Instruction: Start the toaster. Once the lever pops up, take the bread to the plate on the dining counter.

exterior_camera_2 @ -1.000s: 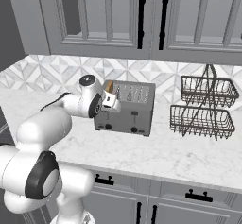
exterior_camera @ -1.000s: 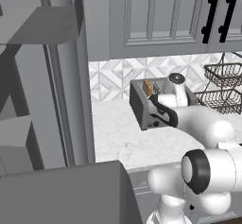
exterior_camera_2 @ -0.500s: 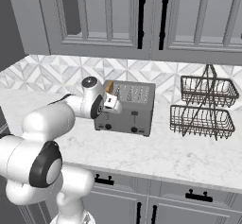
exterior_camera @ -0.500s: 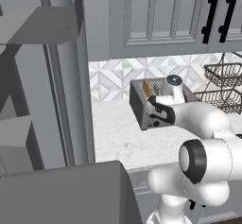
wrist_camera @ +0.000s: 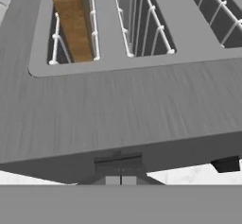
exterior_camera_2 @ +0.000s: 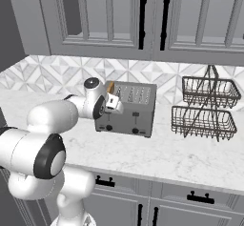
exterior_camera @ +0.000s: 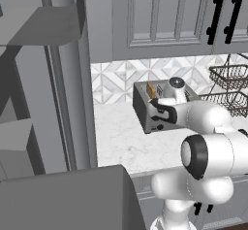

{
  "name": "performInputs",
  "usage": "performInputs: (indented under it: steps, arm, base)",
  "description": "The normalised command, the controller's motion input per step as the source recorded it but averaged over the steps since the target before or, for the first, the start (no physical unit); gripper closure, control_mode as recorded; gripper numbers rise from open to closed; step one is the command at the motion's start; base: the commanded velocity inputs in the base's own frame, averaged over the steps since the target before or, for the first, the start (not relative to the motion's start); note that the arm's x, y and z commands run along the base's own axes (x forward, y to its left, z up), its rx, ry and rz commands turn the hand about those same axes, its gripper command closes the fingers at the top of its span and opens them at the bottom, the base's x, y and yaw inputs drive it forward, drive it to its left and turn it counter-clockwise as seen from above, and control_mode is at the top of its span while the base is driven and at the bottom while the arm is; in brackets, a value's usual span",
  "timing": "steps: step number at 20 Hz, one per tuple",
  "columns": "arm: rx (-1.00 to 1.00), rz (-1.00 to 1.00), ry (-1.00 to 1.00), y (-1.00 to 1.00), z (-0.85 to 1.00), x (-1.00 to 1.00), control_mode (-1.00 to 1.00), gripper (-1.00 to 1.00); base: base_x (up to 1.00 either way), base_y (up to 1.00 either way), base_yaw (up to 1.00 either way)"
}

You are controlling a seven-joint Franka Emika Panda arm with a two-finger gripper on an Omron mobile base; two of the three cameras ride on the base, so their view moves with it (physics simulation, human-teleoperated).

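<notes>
I find the pincer (exterior_camera_2: 116,103) closed on nothing, pressed at the left end of the toaster (exterior_camera_2: 127,109), where I judge the lever sits just below the tips. The bread (wrist_camera: 71,22) stands upright in the near slot, its long axis across the toaster. The toaster rests on the white marble counter (exterior_camera_2: 157,153), backsplash behind, wire basket (exterior_camera_2: 206,107) well apart at its right.

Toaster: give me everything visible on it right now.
The toaster is a boxy dark grey metal unit standing upright on the white marble counter, near the patterned backsplash. Small black knobs sit low on its front face. Its top slots have thin white wire guides, and a slice of bread stands in one. The shut gripper is at its end face, by the lever.
</notes>
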Motion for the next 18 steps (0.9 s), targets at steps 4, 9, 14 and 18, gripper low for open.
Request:
performInputs:
  steps: [4,9,14,18]
  arm:
    - [0.0,0.0,-0.02,0.0,-0.09,0.19,-1.0,1.0]
    - [0.0,0.0,-0.02,0.0,-0.14,0.11,-1.0,1.0]
    - [0.0,0.0,-0.02,0.0,-0.44,-0.15,-1.0,1.0]
    - [0.0,0.0,-0.02,0.0,-0.41,0.0,-1.0,1.0]
  base:
    - [0.0,0.0,0.0]
    - [0.0,0.0,0.0]
    - [0.0,0.0,0.0]
    - [0.0,0.0,0.0]
